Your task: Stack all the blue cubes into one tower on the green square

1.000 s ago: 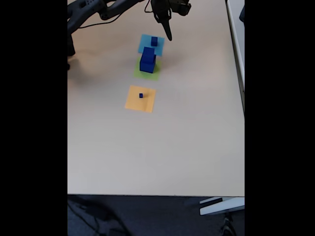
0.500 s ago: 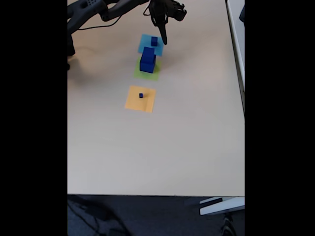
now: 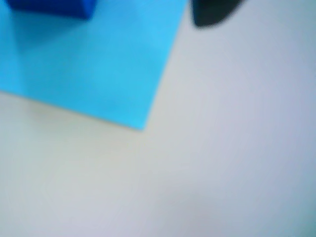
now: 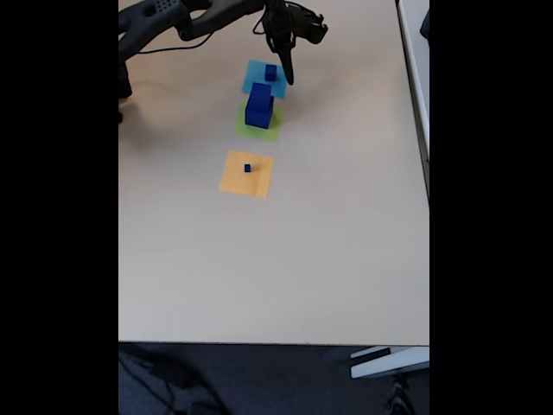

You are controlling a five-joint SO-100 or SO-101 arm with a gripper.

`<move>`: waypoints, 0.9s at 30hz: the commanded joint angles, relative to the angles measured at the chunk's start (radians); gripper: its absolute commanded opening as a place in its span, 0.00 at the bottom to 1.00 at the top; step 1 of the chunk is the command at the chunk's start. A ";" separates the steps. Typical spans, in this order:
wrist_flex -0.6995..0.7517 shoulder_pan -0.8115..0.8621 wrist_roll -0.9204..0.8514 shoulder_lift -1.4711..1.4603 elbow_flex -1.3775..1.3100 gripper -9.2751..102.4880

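A stack of two dark blue cubes (image 4: 259, 105) stands on the green square (image 4: 257, 131). Just behind it a smaller blue cube (image 4: 271, 73) sits on a light-blue patch (image 4: 253, 78). A tiny blue cube (image 4: 247, 168) rests on an orange patch (image 4: 247, 175). My gripper (image 4: 286, 74) points down right beside the smaller cube, on its right. In the wrist view that cube (image 3: 49, 7) is at the top left on the light-blue patch (image 3: 98, 69), with one dark fingertip (image 3: 212, 12) off the patch's edge. The jaw gap is not visible.
The beige table (image 4: 302, 259) spreads wide in front of the patches. The arm (image 4: 173, 17) reaches in from the top left with a cable beside it. The table's right edge (image 4: 423, 130) borders another surface.
The gripper has shifted slightly left and lower, closing in on the smaller cube on the light-blue patch. The cubes have not moved.
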 commanded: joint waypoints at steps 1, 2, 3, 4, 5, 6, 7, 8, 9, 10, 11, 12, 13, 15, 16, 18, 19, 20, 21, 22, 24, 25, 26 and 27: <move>-0.097 0.003 0.000 0.170 0.173 0.53; -0.118 0.003 -0.003 0.199 0.222 0.53; -0.129 0.005 -0.006 0.216 0.247 0.53; -0.130 0.006 -0.006 0.227 0.262 0.53; -0.130 0.006 -0.008 0.236 0.272 0.53; -0.137 0.008 -0.009 0.247 0.290 0.53; -0.146 0.009 -0.011 0.261 0.311 0.53; -0.155 0.011 -0.015 0.270 0.328 0.53; -0.156 0.014 -0.018 0.273 0.334 0.53; -0.156 0.014 -0.020 0.276 0.337 0.53; -0.156 0.015 -0.021 0.279 0.344 0.53; -0.156 0.015 -0.021 0.287 0.350 0.53; -0.156 0.017 -0.023 0.295 0.357 0.53; -0.156 0.018 -0.023 0.319 0.382 0.52; -0.160 0.018 -0.025 0.334 0.399 0.52; -0.163 0.020 -0.026 0.357 0.422 0.52; -0.166 0.021 -0.025 0.368 0.440 0.52; -0.173 0.021 -0.021 0.380 0.465 0.52; -0.187 0.021 -0.020 0.397 0.495 0.52; -0.206 0.023 -0.020 0.414 0.528 0.52; -0.219 0.025 -0.023 0.437 0.561 0.52; -0.219 0.026 -0.025 0.443 0.569 0.52; -0.219 0.028 -0.026 0.448 0.574 0.52; -0.219 0.028 -0.026 0.453 0.578 0.52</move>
